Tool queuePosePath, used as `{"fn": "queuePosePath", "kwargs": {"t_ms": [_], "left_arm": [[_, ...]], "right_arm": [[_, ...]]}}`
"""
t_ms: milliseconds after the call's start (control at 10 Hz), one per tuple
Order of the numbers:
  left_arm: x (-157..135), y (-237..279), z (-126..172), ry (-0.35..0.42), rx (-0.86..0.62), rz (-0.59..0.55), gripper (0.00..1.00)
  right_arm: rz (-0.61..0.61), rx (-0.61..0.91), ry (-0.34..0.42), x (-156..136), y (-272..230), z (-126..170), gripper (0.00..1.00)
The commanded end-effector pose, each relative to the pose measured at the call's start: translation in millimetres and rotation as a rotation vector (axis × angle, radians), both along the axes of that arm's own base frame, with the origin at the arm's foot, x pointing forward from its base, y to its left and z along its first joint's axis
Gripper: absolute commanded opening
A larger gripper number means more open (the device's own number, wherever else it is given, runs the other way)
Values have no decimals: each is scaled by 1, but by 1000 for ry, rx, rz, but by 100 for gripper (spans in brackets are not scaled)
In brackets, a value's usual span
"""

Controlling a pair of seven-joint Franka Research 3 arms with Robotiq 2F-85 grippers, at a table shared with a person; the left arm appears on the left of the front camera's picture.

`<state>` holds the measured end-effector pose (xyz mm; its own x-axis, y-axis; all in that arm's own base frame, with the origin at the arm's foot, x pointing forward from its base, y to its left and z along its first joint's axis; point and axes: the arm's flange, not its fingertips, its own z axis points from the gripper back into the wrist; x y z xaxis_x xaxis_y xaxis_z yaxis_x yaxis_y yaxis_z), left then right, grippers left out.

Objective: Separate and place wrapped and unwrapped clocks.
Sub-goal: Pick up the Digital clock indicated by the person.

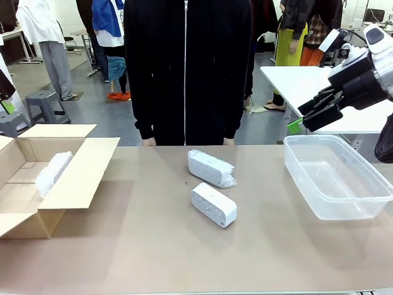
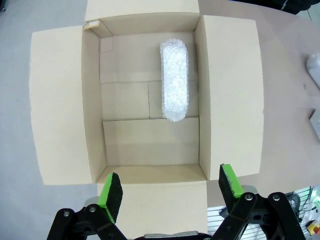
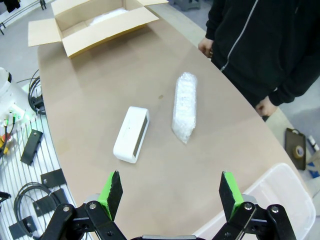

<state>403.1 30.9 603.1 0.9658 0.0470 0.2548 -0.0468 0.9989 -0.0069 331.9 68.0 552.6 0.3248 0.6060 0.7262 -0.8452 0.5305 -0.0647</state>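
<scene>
One wrapped clock [image 2: 174,80], a bubble-wrap bundle, lies inside the open cardboard box [image 2: 150,150]; in the front view the bundle [image 1: 52,172] leans in the box [image 1: 80,178] at the table's left. A second wrapped clock [image 1: 210,167] [image 3: 184,106] lies mid-table near the person. Just in front of it lies the unwrapped clock [image 1: 214,204] [image 3: 131,133], smooth and white. My left gripper [image 2: 170,187] hangs open high over the box. My right gripper [image 1: 316,112] [image 3: 170,192] is open, raised above the table's right side.
A clear plastic tub [image 1: 334,175] [image 3: 280,200] stands at the right of the table. A person in a black zip jacket [image 1: 187,67] stands at the far edge, hands by the table. Cables and parts lie on a rack [image 3: 25,165] beside the table.
</scene>
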Motion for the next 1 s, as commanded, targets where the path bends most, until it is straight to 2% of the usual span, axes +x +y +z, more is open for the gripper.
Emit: {"fn": "queuePosePath", "kwargs": {"t_ms": [0, 500, 600, 700, 800, 900], "left_arm": [[-1, 1, 1, -3, 1, -3, 100], [0, 0, 0, 0, 0, 0, 100], [1, -35, 7, 24, -124, -281, 100], [-15, -46, 5, 50, -217, -474, 100], [-37, -41, 0, 51, -324, -611, 100], [-68, -30, -4, 6, -479, -772, 100]], "right_arm": [[12, 8, 7, 1, -1, -2, 100], [12, 8, 7, 1, -1, -2, 100], [12, 8, 7, 1, -1, -2, 100], [12, 8, 7, 1, -1, -2, 100], [12, 8, 7, 1, -1, -2, 100], [12, 8, 7, 1, -1, -2, 100]]}}
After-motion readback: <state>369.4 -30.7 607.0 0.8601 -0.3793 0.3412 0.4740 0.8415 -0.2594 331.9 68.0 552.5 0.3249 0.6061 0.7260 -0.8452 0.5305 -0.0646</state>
